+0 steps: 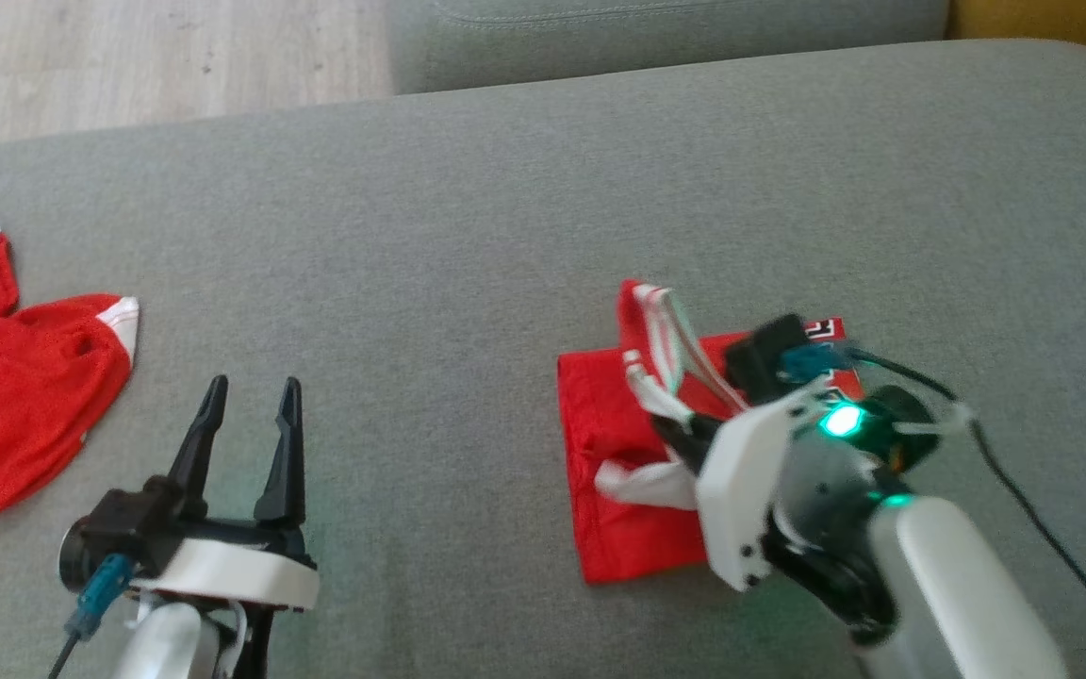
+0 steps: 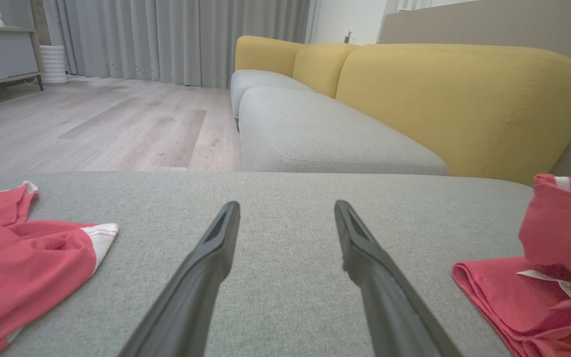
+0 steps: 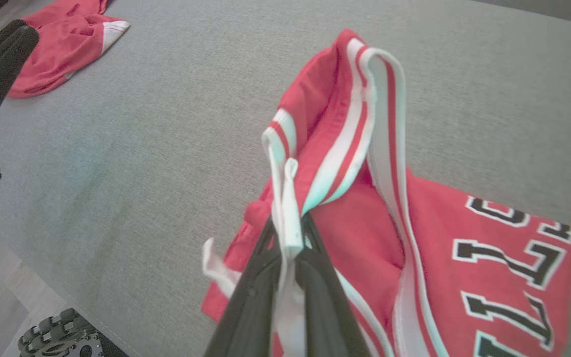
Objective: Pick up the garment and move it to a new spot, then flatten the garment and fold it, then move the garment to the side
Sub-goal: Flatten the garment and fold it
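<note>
At the left, crumpled red cloth (image 1: pixel 6 396) is seen on the grey woven cushion (image 1: pixel 468 236); the left gripper (image 1: pixel 254 385) is held spread, empty; right of centre the folded red garment (image 1: pixel 600 424) lies, its white-striped strap (image 3: pixel 379 124) pinched by the right gripper (image 3: pixel 288 228); rounded yellow backrests (image 2: pixel 464 99) are revealed in the left wrist view, black block lettering (image 3: pixel 513 258) in the right wrist view.

Big grey sofa seat (image 1: pixel 505 189) with mustard-yellow back cushions (image 2: pixel 464 99) behind (nice combo), pale wood floor (image 2: pixel 92 124), grey curtains (image 2: pixel 166 39), and a crumpled red top (image 1: pixel 15 396) lying off to the left.
</note>
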Controlling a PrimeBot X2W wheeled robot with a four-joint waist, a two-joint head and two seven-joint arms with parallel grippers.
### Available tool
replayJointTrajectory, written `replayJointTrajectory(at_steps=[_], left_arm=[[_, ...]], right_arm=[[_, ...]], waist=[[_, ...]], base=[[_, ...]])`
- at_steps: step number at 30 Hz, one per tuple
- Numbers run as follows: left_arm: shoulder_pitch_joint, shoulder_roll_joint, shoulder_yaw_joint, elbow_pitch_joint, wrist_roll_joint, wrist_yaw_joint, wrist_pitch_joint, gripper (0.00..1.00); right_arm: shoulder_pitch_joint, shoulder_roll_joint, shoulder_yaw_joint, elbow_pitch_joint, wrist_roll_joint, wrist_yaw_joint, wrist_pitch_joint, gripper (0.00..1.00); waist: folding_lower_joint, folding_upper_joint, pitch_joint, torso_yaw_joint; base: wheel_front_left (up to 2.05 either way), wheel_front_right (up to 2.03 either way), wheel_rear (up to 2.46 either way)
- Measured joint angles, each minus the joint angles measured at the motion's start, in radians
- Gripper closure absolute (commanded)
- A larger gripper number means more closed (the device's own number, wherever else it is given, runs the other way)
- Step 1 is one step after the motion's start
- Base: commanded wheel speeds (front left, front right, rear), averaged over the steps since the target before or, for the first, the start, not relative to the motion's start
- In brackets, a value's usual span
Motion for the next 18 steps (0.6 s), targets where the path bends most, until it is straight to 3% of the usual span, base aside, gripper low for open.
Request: replayJointTrajectory(at_steps=[7,8,9,13,18], left_arm=[[-0.004,-0.002,-0.022,0.001,0.000,0.000,0.000,0.00],[-0.005,-0.002,-0.022,0.001,0.000,0.000,0.000,0.00],[-0.005,-0.002,-0.022,0.002,0.000,0.000,0.000,0.00],[-0.005,-0.002,-0.022,0.007,0.000,0.000,0.000,0.00],[-0.004,-0.002,-0.020,0.007,-0.002,0.003,0.000,0.00]], right_arm=[[-0.084,0.031,0.053,0.200,0.012,0.000,-0.069,1.00],[-0.088,0.031,0.054,0.216,0.012,0.000,-0.082,0.85],[-0.092,0.031,0.056,0.229,0.013,0.000,-0.090,0.00],[-0.096,0.034,0.063,0.228,0.067,0.000,-0.115,0.00],[-0.094,0.037,0.008,0.081,0.145,0.000,-0.154,0.00]], waist=[[0.0000,0.0000,0.005,0.032],[0.0000,0.0000,0.006,0.037],[0.0000,0.0000,0.007,0.041],[0.0000,0.0000,0.008,0.051],[0.0000,0.0000,0.001,0.050]], base=[[0.00,0.00,0.00],[0.00,0.00,0.00],[0.00,0.00,0.00],[0.00,0.00,0.00],[0.00,0.00,0.00]])
